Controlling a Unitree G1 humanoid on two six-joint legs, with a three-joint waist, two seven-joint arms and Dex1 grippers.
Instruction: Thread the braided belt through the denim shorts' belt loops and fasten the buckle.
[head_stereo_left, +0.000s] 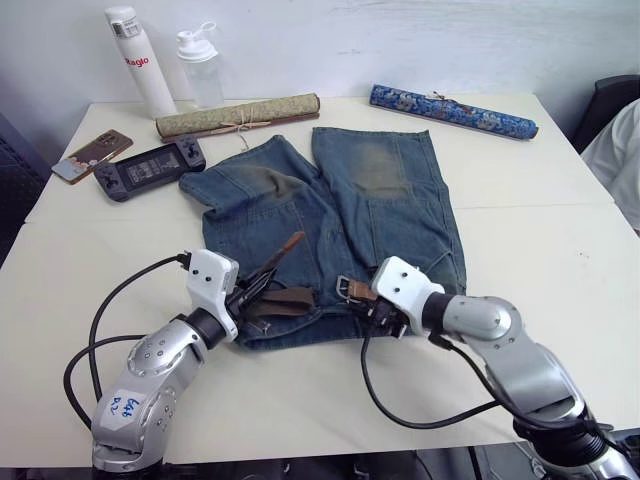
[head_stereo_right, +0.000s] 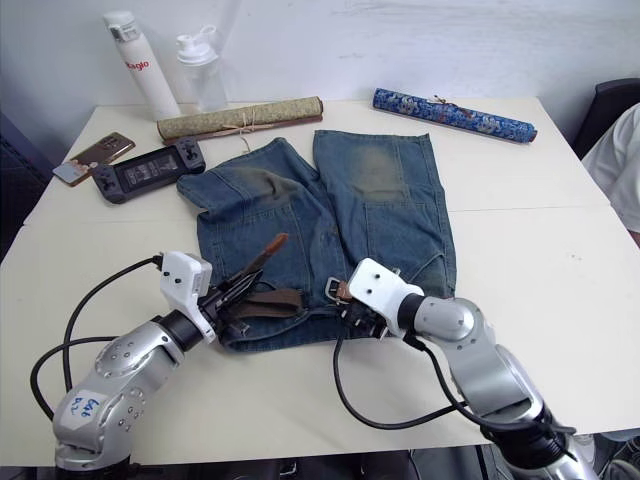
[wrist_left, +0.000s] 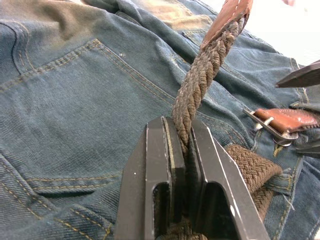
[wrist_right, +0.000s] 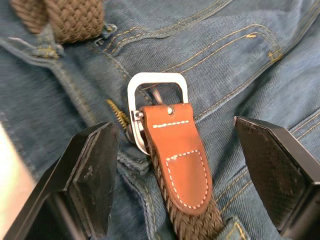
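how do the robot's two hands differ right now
The left hand is shut on the braided belt, lifting its tip end off the denim shorts; the right hand is open, its fingers either side of the buckle, which lies flat. Both sit at the shorts' waistband.
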